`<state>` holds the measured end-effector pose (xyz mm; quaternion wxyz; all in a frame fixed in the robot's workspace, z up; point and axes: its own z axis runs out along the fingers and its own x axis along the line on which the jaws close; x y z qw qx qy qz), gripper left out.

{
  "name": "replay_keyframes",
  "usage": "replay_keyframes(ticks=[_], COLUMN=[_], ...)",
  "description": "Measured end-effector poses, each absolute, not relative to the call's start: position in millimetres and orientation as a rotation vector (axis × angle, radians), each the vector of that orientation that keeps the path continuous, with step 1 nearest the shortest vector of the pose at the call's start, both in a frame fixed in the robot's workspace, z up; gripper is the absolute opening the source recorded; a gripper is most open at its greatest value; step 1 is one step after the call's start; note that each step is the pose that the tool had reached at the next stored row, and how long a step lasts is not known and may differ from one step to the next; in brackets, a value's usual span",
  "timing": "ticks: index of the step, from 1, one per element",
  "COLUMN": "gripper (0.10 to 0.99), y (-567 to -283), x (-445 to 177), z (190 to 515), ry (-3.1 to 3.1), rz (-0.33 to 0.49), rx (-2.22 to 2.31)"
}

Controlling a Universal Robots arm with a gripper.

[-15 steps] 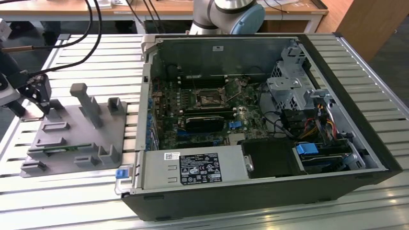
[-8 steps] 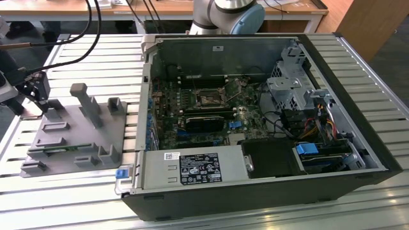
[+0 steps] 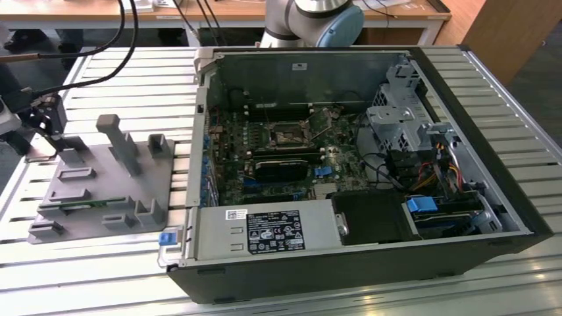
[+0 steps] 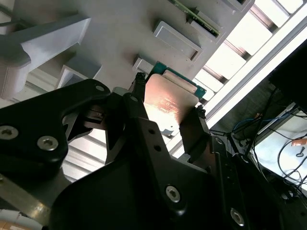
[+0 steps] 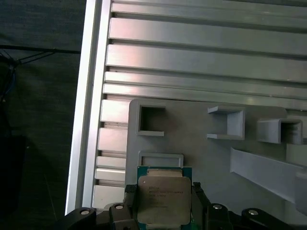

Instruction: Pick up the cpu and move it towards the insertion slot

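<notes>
At grey fixture (image 5: 201,158), hand (image 4: 169,98) grasping cpu (image 5: 162,199) by two edges; fixture brackets (image 5: 229,123) near, slotted table (image 5: 192,57) beyond.

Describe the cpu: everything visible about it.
The cpu is a small flat square chip: a dull silvery metal lid on a green board showing as a thin rim. In both wrist views the black fingers of the gripper meet two opposite edges, lid facing the cameras. It lies over the grey fixture, by a shallow recess; whether lifted or resting is unclear.
</notes>
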<state>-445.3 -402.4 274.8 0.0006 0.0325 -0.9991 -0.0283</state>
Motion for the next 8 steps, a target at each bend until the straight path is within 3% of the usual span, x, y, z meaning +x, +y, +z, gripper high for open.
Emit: replay_keyframes(ticks=[8], gripper=[0.537], y=[-401.7], x=[-445.3], z=[280.8], ry=[-3.138], rz=[-0.089], rx=[0.102])
